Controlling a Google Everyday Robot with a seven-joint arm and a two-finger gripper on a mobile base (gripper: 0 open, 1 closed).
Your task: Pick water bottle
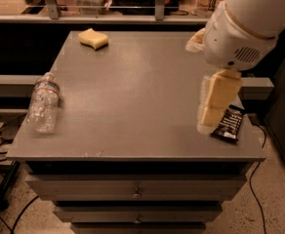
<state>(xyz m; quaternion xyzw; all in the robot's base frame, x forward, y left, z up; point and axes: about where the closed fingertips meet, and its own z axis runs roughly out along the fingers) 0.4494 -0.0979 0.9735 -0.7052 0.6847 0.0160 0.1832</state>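
The water bottle (43, 103) is a small clear crinkled plastic bottle with a thin red label band near the neck. It lies on its side near the left edge of the grey table (132, 91), neck pointing away. My gripper (214, 104) hangs from the white arm at the right side of the table, above the surface and far to the right of the bottle. Nothing shows in it.
A yellow sponge (93, 38) lies at the table's far left. A dark snack packet (228, 124) lies at the front right corner, just beside my gripper. Drawers (135, 191) sit under the tabletop. Cables run on the floor at left and right.
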